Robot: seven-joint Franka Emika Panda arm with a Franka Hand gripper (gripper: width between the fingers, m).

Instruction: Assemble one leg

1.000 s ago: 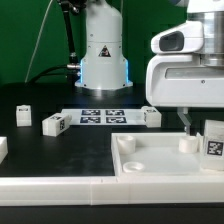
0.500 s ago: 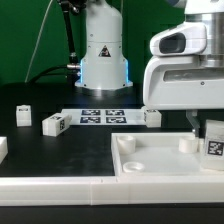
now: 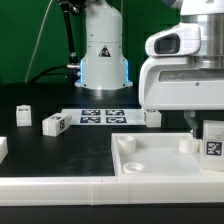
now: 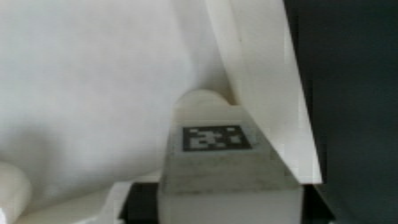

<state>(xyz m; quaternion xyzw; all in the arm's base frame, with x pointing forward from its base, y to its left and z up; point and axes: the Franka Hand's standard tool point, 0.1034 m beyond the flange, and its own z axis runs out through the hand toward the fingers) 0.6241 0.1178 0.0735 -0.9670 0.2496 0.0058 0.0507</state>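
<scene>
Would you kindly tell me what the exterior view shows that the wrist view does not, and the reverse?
Only the exterior view shows the marker board, three loose legs on the table, and the robot base. Only the wrist view shows, close up, the claw shut on the held leg from both sides. Both show that leg and the large white square piece under it.
</scene>
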